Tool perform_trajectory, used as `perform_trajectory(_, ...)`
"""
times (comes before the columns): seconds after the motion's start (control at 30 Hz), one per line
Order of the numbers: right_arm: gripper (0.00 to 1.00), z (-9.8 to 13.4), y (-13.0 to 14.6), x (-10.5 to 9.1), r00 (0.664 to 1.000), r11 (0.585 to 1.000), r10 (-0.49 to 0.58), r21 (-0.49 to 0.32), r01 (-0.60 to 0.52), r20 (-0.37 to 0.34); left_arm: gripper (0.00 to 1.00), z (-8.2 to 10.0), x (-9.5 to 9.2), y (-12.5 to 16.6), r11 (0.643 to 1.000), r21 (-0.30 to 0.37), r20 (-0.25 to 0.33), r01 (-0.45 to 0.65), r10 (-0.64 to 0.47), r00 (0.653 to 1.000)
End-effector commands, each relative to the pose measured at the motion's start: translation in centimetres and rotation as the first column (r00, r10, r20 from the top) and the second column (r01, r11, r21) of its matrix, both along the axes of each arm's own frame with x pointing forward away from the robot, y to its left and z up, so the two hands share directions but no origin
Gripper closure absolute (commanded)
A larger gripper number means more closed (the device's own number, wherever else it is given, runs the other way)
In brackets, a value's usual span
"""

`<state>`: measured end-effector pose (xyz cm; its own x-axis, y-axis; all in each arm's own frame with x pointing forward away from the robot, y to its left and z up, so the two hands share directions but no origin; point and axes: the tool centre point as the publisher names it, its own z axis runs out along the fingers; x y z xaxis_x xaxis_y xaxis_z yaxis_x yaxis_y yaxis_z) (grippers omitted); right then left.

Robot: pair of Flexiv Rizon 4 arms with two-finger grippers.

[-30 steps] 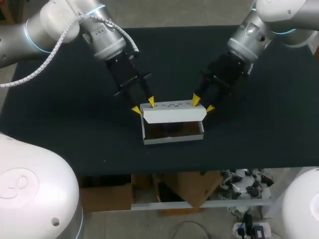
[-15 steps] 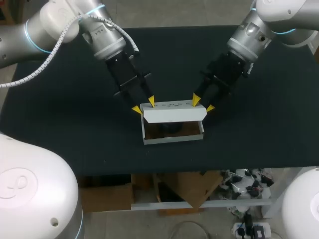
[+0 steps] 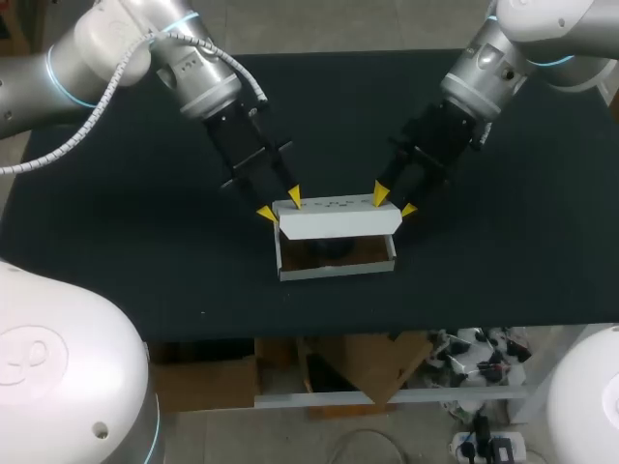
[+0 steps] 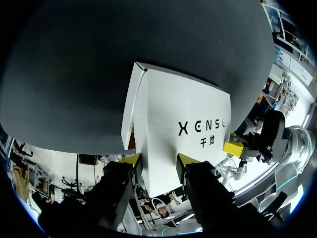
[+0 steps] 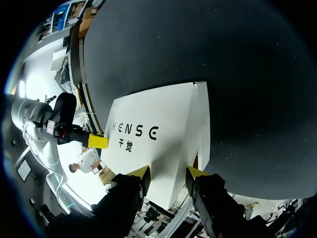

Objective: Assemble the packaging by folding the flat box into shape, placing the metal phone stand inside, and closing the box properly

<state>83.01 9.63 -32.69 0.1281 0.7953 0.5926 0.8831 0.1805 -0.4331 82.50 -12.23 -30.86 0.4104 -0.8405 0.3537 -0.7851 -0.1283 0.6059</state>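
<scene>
- Closely flanking the white box [image 3: 337,261], the left hand [image 3: 278,205] stands at its far left corner and the right hand [image 3: 395,202] at its far right corner, both coming in from the far side of the desk [image 3: 116,242].
- Each hand is spread, its two yellow tips straddling one end of the lid [image 3: 338,222]. Whether the tips press on the card cannot be told.
- Seen from the left wrist, the left hand [image 4: 158,161] has the printed lid [image 4: 173,124] running between its fingers, and one yellow tip of the right hand [image 4: 233,148] shows at the lid's other end.
- From the right wrist, the right hand [image 5: 168,174] frames the same panel [image 5: 158,129], and a tip of the left hand [image 5: 97,141] shows beyond it.
- The lid leans over the far part of the opening and hides it, so the phone stand [image 3: 329,249] shows only as a dark shape on the brown inside.
- The box sits at mid-desk with its long axis running left to right; its hinge is on the far side and its uncovered part is toward the near edge.
- The desk top is a dark, matte cloth-like surface.
</scene>
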Motion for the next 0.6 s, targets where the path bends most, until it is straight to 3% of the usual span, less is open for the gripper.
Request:
perform_trajectory(0.03,0.52,0.01,0.41,0.11,1.0,1.0,0.004,0.0,-0.004,-0.005,0.55,-0.31,0.06,-0.24,1.0,-0.017,-0.007,-0.007,0.007,1.0)
perform_trajectory(0.6,0.52,-0.01,0.53,0.28,1.0,1.0,0.004,-0.001,-0.004,-0.007,0.55,-0.31,0.19,-0.49,0.998,-0.046,-0.017,-0.034,0.033,0.999)
